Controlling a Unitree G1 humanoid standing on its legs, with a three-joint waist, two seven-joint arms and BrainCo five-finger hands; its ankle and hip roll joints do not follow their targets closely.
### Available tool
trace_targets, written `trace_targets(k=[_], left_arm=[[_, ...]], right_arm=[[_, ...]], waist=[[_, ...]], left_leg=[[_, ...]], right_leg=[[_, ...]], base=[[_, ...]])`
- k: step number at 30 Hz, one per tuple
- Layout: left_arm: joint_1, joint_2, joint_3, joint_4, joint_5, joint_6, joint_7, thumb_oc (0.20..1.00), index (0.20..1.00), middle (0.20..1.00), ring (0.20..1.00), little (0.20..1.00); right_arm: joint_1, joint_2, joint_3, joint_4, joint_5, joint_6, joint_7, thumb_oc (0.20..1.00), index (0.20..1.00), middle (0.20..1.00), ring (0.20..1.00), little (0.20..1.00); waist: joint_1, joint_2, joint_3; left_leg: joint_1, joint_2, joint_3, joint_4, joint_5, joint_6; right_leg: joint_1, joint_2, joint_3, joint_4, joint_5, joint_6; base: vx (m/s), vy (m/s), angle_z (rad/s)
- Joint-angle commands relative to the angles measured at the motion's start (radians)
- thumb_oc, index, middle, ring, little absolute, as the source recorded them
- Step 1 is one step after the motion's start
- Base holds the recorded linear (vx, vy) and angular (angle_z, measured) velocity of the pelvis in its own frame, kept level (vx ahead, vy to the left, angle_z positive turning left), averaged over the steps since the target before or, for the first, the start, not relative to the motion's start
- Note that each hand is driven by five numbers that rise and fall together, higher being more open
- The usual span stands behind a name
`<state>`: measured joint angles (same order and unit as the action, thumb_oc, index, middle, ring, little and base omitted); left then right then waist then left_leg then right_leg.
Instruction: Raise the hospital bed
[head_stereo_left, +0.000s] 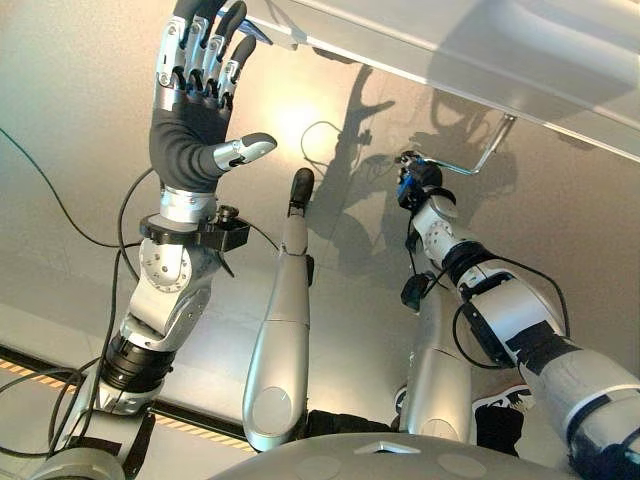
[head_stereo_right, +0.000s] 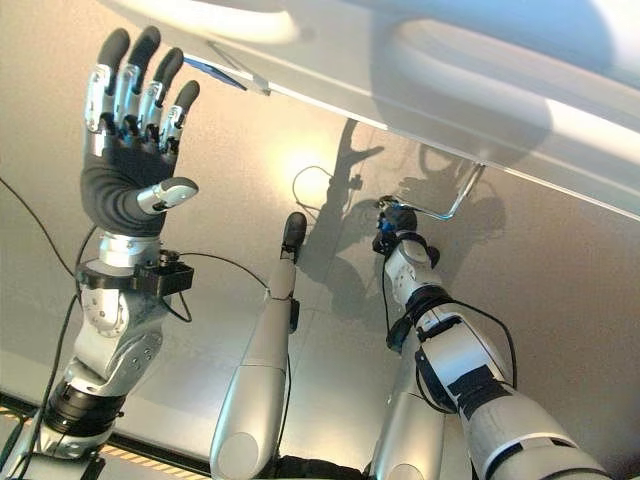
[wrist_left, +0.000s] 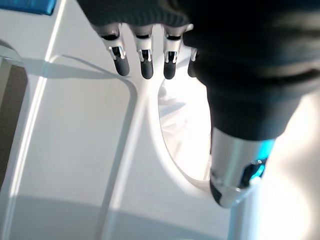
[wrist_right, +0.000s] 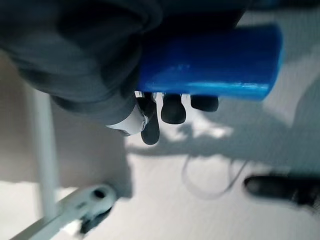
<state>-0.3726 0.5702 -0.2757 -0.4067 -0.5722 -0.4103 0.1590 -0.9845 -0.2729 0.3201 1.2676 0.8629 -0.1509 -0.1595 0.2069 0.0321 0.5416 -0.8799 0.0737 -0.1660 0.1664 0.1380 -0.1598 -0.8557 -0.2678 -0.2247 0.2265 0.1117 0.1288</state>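
right hand clamping blue crank handle under bed edge, winding it | left hand hovering spread, idle

The white hospital bed spans the upper right of the frame, its silver crank with blue handle hanging below.

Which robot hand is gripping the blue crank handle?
The right robot hand, low under the bed frame: its fingers curl round the blue crank handle. The left robot hand is raised, fingers straight, holding nothing.
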Motion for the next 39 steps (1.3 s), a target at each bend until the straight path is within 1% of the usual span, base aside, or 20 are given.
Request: trace_targets(k=[1, 8, 12, 14, 16, 19, 22, 23, 24, 25, 26, 28, 29, 30, 31, 32, 35, 36, 38, 39], left_arm=[[-0.038, -0.027, -0.012, -0.110, 0.018, -0.052, -0.008, 1.000, 1.000, 1.000, 1.000, 1.000], [-0.057, -0.024, -0.014, -0.088, 0.038, -0.052, -0.018, 1.000, 1.000, 1.000, 1.000, 1.000], [-0.056, -0.027, -0.011, -0.076, 0.043, -0.049, -0.021, 1.000, 1.000, 1.000, 1.000, 1.000], [-0.054, -0.027, -0.009, -0.068, 0.043, -0.047, -0.024, 1.000, 1.000, 1.000, 1.000, 1.000], [-0.055, -0.023, -0.008, -0.068, 0.045, -0.046, -0.027, 1.000, 1.000, 1.000, 1.000, 1.000], [-0.049, -0.011, -0.001, -0.065, 0.048, -0.040, -0.042, 1.000, 1.000, 1.000, 1.000, 1.000], [-0.045, -0.001, 0.005, -0.068, 0.046, -0.044, -0.048, 1.000, 1.000, 1.000, 1.000, 1.000], [-0.040, 0.006, 0.011, -0.067, 0.044, -0.046, -0.051, 1.000, 1.000, 1.000, 1.000, 1.000], [-0.040, 0.006, 0.011, -0.067, 0.044, -0.047, -0.052, 1.000, 1.000, 1.000, 1.000, 1.000], [-0.034, 0.010, 0.022, -0.066, 0.047, -0.049, -0.052, 1.000, 1.000, 1.000, 1.000, 1.000], [-0.033, 0.010, 0.022, -0.066, 0.047, -0.049, -0.052, 1.000, 1.000, 1.000, 1.000, 1.000], [-0.023, 0.010, 0.034, -0.065, 0.049, -0.051, -0.055, 1.000, 1.000, 1.000, 1.000, 1.000], [-0.005, 0.013, 0.054, -0.072, 0.060, -0.052, -0.051, 1.000, 1.000, 1.000, 1.000, 1.000], [-0.002, 0.014, 0.055, -0.074, 0.060, -0.052, -0.051, 1.000, 1.000, 1.000, 1.000, 1.000], [0.020, 0.012, 0.100, -0.083, 0.080, -0.050, -0.039, 1.000, 1.000, 1.000, 1.000, 1.000], [0.026, 0.014, 0.098, -0.087, 0.081, -0.048, -0.038, 1.000, 1.000, 1.000, 1.000, 1.000], [0.054, 0.015, 0.148, -0.102, 0.111, -0.044, -0.021, 1.000, 1.000, 1.000, 1.000, 1.000], [0.068, 0.020, 0.165, -0.110, 0.115, -0.042, -0.019, 1.000, 1.000, 1.000, 1.000, 1.000], [0.089, 0.035, 0.194, -0.130, 0.114, -0.038, -0.020, 1.000, 1.000, 1.000, 1.000, 1.000], [0.107, 0.045, 0.219, -0.145, 0.114, -0.037, -0.023, 1.000, 1.000, 1.000, 1.000, 1.000]], right_arm=[[-0.070, -0.052, 0.020, -0.013, -0.114, 0.012, -0.001, 0.200, 0.200, 0.200, 0.200, 0.200], [0.028, -0.176, -0.065, 0.038, -0.118, 0.020, -0.014, 0.200, 0.200, 0.200, 0.200, 0.200], [0.093, -0.230, -0.142, 0.067, -0.051, 0.008, -0.021, 0.200, 0.200, 0.200, 0.200, 0.200], [0.134, -0.251, -0.180, 0.077, -0.017, 0.000, -0.025, 0.200, 0.200, 0.200, 0.200, 0.200], [0.157, -0.258, -0.190, 0.081, -0.010, -0.001, -0.023, 0.200, 0.200, 0.200, 0.200, 0.200], [0.234, -0.316, -0.248, 0.098, 0.009, -0.012, -0.029, 0.200, 0.200, 0.200, 0.200, 0.200], [0.282, -0.375, -0.291, 0.118, 0.018, -0.019, -0.034, 0.200, 0.200, 0.200, 0.200, 0.200], [0.304, -0.401, -0.308, 0.113, 0.027, -0.028, -0.036, 0.200, 0.200, 0.200, 0.200, 0.200], [0.306, -0.402, -0.309, 0.112, 0.027, -0.028, -0.036, 0.200, 0.200, 0.200, 0.200, 0.200], [0.329, -0.422, -0.321, 0.100, 0.033, -0.038, -0.036, 0.200, 0.200, 0.200, 0.200, 0.200], [0.330, -0.422, -0.321, 0.100, 0.033, -0.039, -0.036, 0.200, 0.200, 0.200, 0.200, 0.200], [0.348, -0.434, -0.318, 0.035, 0.047, -0.069, -0.031, 0.200, 0.200, 0.200, 0.200, 0.200], [0.397, -0.425, -0.298, -0.098, 0.033, -0.113, -0.034, 0.200, 0.200, 0.200, 0.200, 0.200], [0.404, -0.420, -0.299, -0.108, 0.030, -0.113, -0.040, 0.200, 0.200, 0.200, 0.200, 0.200], [0.521, -0.394, -0.309, -0.367, 0.026, -0.179, -0.039, 0.200, 0.200, 0.200, 0.200, 0.200], [0.540, -0.387, -0.316, -0.390, 0.017, -0.175, -0.053, 0.200, 0.200, 0.200, 0.200, 0.200], [0.717, -0.344, -0.372, -0.742, -0.002, -0.250, -0.036, 0.200, 0.200, 0.200, 0.200, 0.200], [0.785, -0.332, -0.394, -0.877, -0.023, -0.263, -0.031, 0.200, 0.200, 0.200, 0.200, 0.200], [0.861, -0.304, -0.421, -1.008, -0.022, -0.292, -0.010, 0.200, 0.200, 0.200, 0.200, 0.200], [0.919, -0.289, -0.426, -1.114, -0.017, -0.291, 0.026, 0.200, 0.200, 0.200, 0.200, 0.200]], waist=[[-0.008, 0.096, -0.022], [-0.057, 0.104, -0.022], [-0.085, 0.095, -0.022], [-0.106, 0.090, -0.022], [-0.112, 0.084, -0.022], [-0.147, 0.074, -0.022], [-0.167, 0.079, -0.022], [-0.180, 0.074, -0.022], [-0.178, 0.073, -0.022], [-0.192, 0.063, -0.022], [-0.191, 0.063, -0.022], [-0.203, 0.047, -0.022], [-0.223, 0.024, -0.022], [-0.223, 0.021, -0.022], [-0.253, -0.013, -0.022], [-0.251, -0.017, -0.022], [-0.288, -0.054, -0.022], [-0.295, -0.065, -0.022], [-0.305, -0.079, -0.022], [-0.311, -0.087, -0.022]], left_leg=[[-0.023, -0.028, 0.077, 0.079, -0.077, 0.053], [-0.040, -0.006, 0.112, 0.085, -0.079, 0.058], [-0.035, 0.014, 0.133, 0.076, -0.080, 0.058], [-0.031, 0.025, 0.144, 0.073, -0.080, 0.057], [-0.026, 0.032, 0.151, 0.070, -0.081, 0.057], [-0.003, 0.048, 0.168, 0.060, -0.080, 0.051], [0.022, 0.055, 0.184, 0.043, -0.075, 0.044], [0.031, 0.062, 0.194, 0.041, -0.073, 0.039], [0.032, 0.062, 0.195, 0.041, -0.073, 0.039], [0.042, 0.069, 0.201, 0.041, -0.072, 0.035], [0.044, 0.070, 0.202, 0.040, -0.072, 0.035], [0.055, 0.080, 0.209, 0.037, -0.070, 0.030], [0.066, 0.089, 0.221, 0.028, -0.067, 0.025], [0.068, 0.089, 0.223, 0.028, -0.067, 0.025], [0.073, 0.094, 0.230, 0.019, -0.064, 0.021], [0.080, 0.093, 0.232, 0.017, -0.062, 0.021], [0.087, 0.095, 0.235, 0.002, -0.058, 0.018], [0.090, 0.095, 0.233, -0.001, -0.056, 0.018], [0.092, 0.095, 0.227, -0.003, -0.054, 0.018], [0.094, 0.094, 0.227, -0.005, -0.053, 0.017]], right_leg=[[0.029, 0.002, 0.050, 0.028, -0.050, 0.045], [-0.034, 0.026, 0.094, 0.034, -0.049, 0.042], [-0.069, 0.050, 0.124, 0.037, -0.044, 0.044], [-0.089, 0.062, 0.136, 0.041, -0.042, 0.045], [-0.098, 0.069, 0.144, 0.048, -0.045, 0.044], [-0.108, 0.081, 0.160, 0.059, -0.050, 0.045], [-0.111, 0.088, 0.172, 0.065, -0.053, 0.045], [-0.113, 0.093, 0.177, 0.071, -0.054, 0.045], [-0.113, 0.093, 0.179, 0.072, -0.054, 0.045], [-0.114, 0.103, 0.182, 0.074, -0.055, 0.043], [-0.113, 0.103, 0.183, 0.074, -0.055, 0.042], [-0.110, 0.111, 0.186, 0.072, -0.053, 0.043], [-0.109, 0.121, 0.190, 0.067, -0.047, 0.043], [-0.108, 0.121, 0.192, 0.067, -0.047, 0.042], [-0.108, 0.130, 0.195, 0.058, -0.039, 0.043], [-0.104, 0.130, 0.197, 0.058, -0.039, 0.044], [-0.093, 0.133, 0.197, 0.044, -0.034, 0.045], [-0.086, 0.134, 0.196, 0.040, -0.033, 0.045], [-0.077, 0.131, 0.190, 0.037, -0.031, 0.045], [-0.074, 0.130, 0.189, 0.036, -0.031, 0.045]], base=[[0.00, 0.000, 0.00], [0.00, -0.002, -0.11], [0.00, -0.043, -0.11], [0.01, -0.049, -0.14], [0.01, -0.054, -0.16], [-0.01, -0.099, -0.15], [-0.01, -0.054, 0.01], [-0.01, -0.049, 0.07], [0.00, -0.090, 0.07], [0.00, -0.048, 0.05], [0.01, -0.072, 0.05], [0.00, -0.057, 0.01], [-0.01, -0.047, 0.01], [-0.01, -0.069, -0.05], [-0.01, -0.040, -0.11], [-0.01, -0.054, -0.15], [-0.02, -0.040, -0.16], [-0.01, -0.047, -0.10], [-0.01, -0.031, -0.04], [0.00, 0.000, 0.00]])
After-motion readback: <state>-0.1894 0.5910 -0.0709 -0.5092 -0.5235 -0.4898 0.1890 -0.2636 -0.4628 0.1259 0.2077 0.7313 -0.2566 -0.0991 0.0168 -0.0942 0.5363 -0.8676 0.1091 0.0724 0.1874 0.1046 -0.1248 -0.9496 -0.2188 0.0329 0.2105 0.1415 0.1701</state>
